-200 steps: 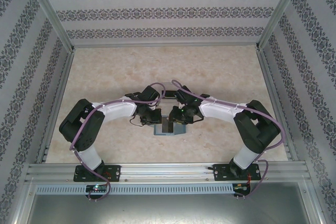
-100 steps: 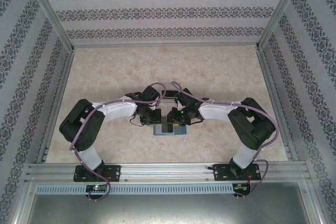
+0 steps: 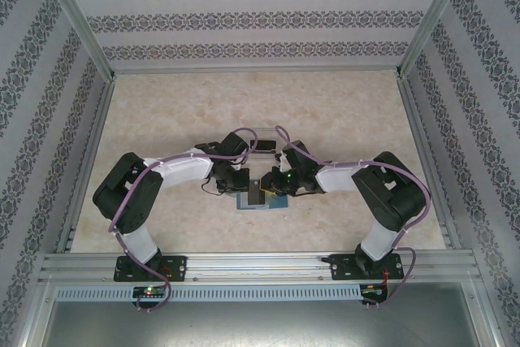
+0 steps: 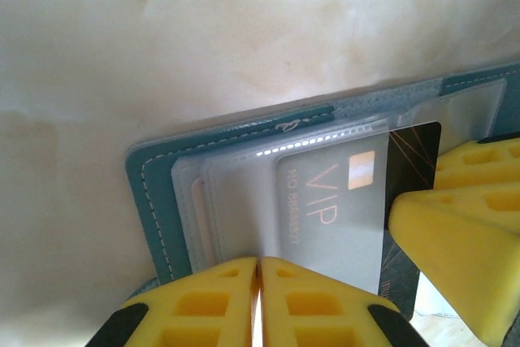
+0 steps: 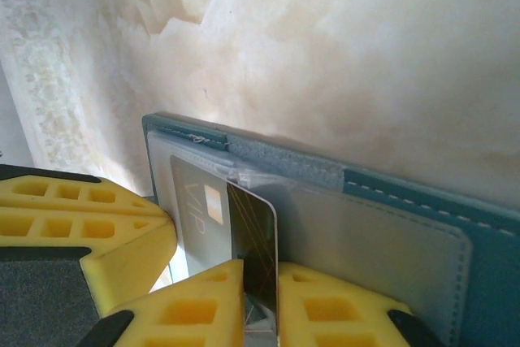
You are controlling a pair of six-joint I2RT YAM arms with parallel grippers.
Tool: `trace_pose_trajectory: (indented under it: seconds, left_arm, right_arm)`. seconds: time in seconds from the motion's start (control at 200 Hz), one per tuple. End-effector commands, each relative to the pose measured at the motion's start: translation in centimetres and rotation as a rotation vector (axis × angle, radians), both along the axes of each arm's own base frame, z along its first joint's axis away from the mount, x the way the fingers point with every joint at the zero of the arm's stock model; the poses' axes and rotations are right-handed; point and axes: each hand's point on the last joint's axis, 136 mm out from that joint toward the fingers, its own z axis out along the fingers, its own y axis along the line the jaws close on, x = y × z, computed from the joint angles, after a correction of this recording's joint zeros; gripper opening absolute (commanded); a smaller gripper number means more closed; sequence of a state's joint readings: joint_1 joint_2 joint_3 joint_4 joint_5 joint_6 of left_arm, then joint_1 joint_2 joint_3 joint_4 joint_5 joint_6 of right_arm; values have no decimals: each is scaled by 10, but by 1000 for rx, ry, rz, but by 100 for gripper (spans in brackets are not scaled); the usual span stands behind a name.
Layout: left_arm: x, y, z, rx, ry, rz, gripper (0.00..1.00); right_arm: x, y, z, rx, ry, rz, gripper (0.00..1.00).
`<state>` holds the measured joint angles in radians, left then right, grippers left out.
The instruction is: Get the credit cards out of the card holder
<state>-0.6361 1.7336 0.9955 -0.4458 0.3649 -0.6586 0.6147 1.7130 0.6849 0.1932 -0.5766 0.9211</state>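
Two-tone setup here: white shells on left arm (image 3: 183, 170) and right arm (image 3: 348, 175), blocky black joints, black base plates (image 3: 150, 267). Purple cables (image 3: 122, 219) looping along both, tiny green LED (image 3: 286, 175) glowing. Left gripper (image 4: 259, 264) and right gripper (image 5: 260, 270) chunky yellow, waffle-pocketed, black trim.

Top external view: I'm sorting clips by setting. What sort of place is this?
Likely a purpose-built robot test cell, not a home: aluminium frame, wallpaper panels walling a marble-look table, left arm and right arm bolted to a rail.
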Motion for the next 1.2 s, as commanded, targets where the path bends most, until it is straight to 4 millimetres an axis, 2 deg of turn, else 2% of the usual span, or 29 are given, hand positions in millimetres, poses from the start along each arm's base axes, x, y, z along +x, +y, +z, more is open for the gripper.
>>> trace_pose_trajectory:
  seconds: [0.0, 0.25, 0.625, 0.819, 1.004, 1.194]
  left_arm:
    - [-14, 14, -16, 99, 47, -20, 11]
    - [-15, 15, -16, 104, 47, -22, 11]
    - [-15, 18, -14, 116, 41, -22, 11]
    - [-14, 17, -12, 108, 33, -20, 11]
    - [-12, 5, -6, 38, 28, -13, 12]
    - [-2, -6, 12, -13, -13, -15, 14]
  right_arm:
    - [4, -4, -5, -2, -16, -27, 14]
    - [2, -23, -5, -107, -31, -32, 7]
    - [-1, -51, 1, -291, -69, 1, 4]
    - [0, -62, 17, -355, -118, 23, 4]
    - [2, -67, 37, -381, -166, 38, 3]
    - [4, -67, 61, -376, -219, 64, 2]
